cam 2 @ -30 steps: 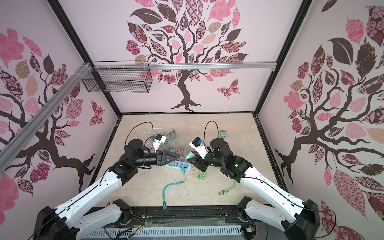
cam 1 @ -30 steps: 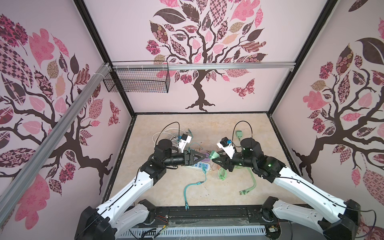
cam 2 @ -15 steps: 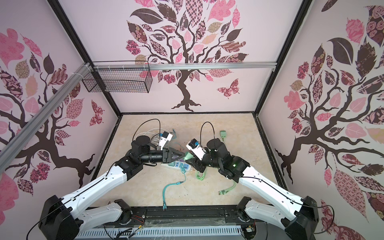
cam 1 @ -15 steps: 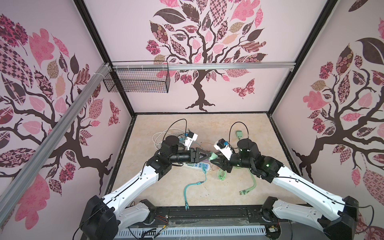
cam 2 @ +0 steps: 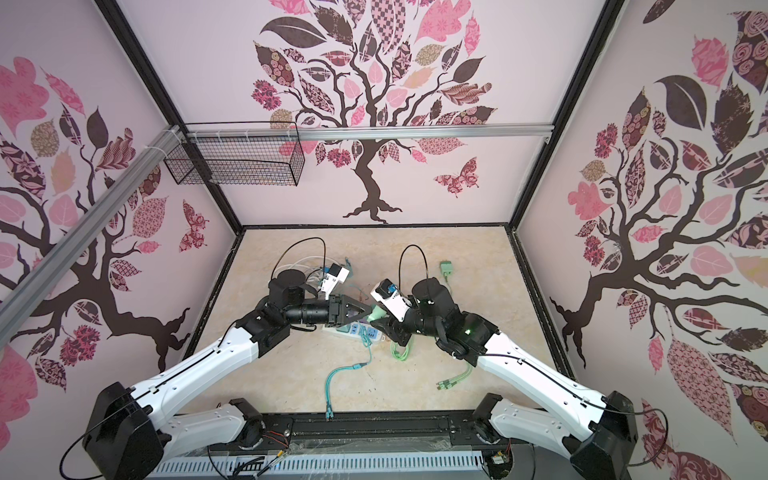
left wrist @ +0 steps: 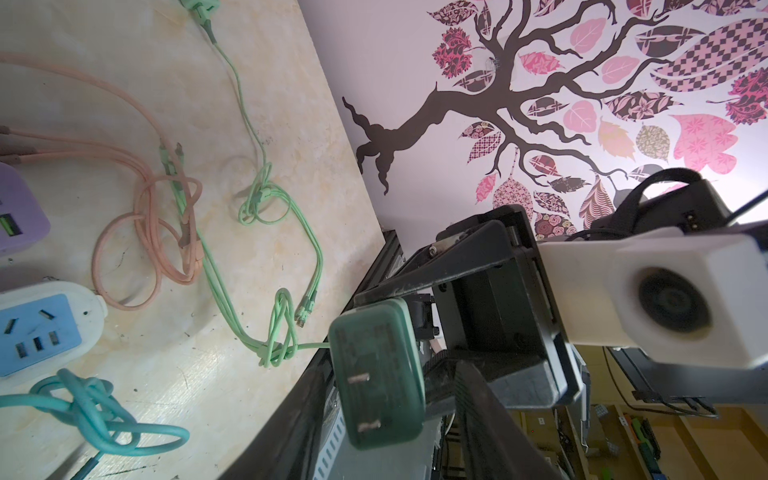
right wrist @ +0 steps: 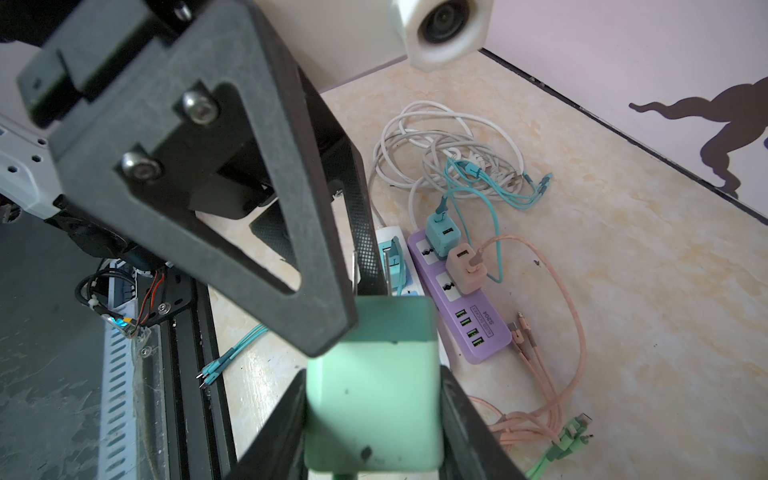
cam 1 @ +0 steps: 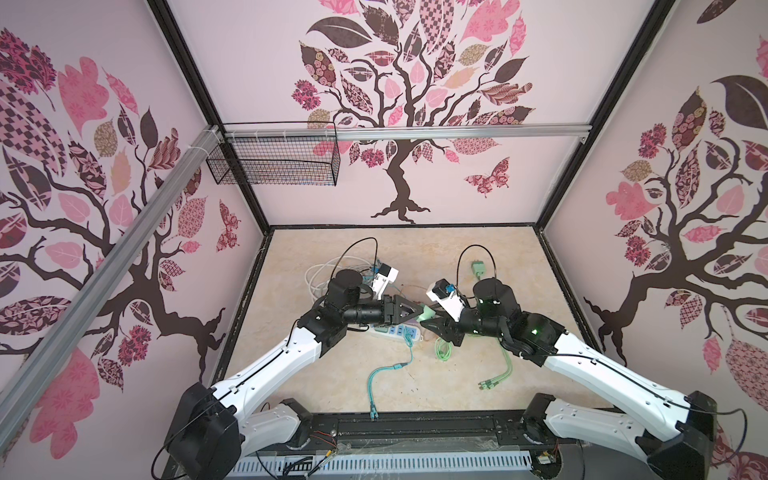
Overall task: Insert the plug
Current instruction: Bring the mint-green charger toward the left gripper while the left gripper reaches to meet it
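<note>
Both arms meet over the middle of the table [cam 1: 457, 257], shown in both top views.

The right gripper [right wrist: 372, 401] is clamped on the green plug [right wrist: 372, 382]. In the right wrist view its two dark fingers press the plug's opposite sides. The plug is held in the air, clear of the table, just to the right of the white power strip [cam 1: 395, 332]. The purple power strip [right wrist: 465, 307] lies alongside, on that strip's far side.

In the left wrist view the plug [left wrist: 378, 374] shows its face, and its two flat prongs point left, toward the left arm. A green cable [left wrist: 266, 299] runs from the plug down to loops on the table.

The left gripper [cam 1: 417, 309] reaches in from the left, and its tips sit at the plug's prong end. In the right wrist view its jaws stand apart. One triangular finger [right wrist: 232, 216] overlaps the plug's corner, and the other finger sits behind the plug. It cannot be told whether either pad presses the plug.

A teal charger [right wrist: 442, 237] and a pink charger [right wrist: 465, 266] are seated in the purple strip. The blue socket face of the white strip [left wrist: 41, 324] carries a teal plug.
</note>
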Motion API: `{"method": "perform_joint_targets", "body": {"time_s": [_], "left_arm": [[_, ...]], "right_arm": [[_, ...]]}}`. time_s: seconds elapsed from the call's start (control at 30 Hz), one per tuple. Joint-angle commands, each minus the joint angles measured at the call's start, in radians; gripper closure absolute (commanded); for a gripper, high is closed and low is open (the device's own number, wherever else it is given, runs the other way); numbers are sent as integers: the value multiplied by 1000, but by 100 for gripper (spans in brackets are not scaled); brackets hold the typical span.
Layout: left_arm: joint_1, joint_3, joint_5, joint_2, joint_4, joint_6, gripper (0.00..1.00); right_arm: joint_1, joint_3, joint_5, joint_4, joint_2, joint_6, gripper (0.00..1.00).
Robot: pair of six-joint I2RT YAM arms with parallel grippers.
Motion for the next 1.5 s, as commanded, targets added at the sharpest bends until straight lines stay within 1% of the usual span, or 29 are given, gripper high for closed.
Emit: {"method": "perform_joint_targets", "body": {"time_s": [0.0,0.23,0.37,0.43,0.5,0.53,0.67,0.77,0.8,0.93,1.0,1.17,1.3,1.37,1.47], "left_arm": [[-6,53,22,11,10,-2,48],[-8,62,39,28,10,-4,54],[-8,63,45,33,9,-4,59],[-9,63,45,33,6,-4,62],[-8,67,45,34,5,-3,68],[-8,67,46,35,2,0,72],[-9,69,41,35,-3,5,78],[-8,69,31,31,-5,16,82],[-9,69,24,30,-9,26,83],[-9,74,-5,14,-21,70,87],[-9,71,-20,7,-21,92,89],[-8,58,-53,-4,16,141,95],[-8,30,-55,-7,100,144,97],[-8,20,-46,-7,129,149,99],[-8,5,-21,-18,175,163,100]], "right_arm": [[11,38,22,-7,11,-24,79],[19,38,54,-9,15,-37,79],[22,39,66,-10,14,-45,79],[22,38,68,-9,14,-46,78],[24,38,74,-8,14,-46,77],[23,36,79,-7,14,-46,76],[23,36,97,-5,12,-36,70],[23,34,110,1,-9,-2,60],[22,27,120,11,-27,14,56],[23,4,163,40,-113,103,50],[23,6,158,37,-146,156,47],[23,20,105,40,-196,316,43],[21,-28,4,144,-233,456,37],[20,-48,-23,179,-242,497,36],[5,-59,-61,196,-247,526,38]]}}
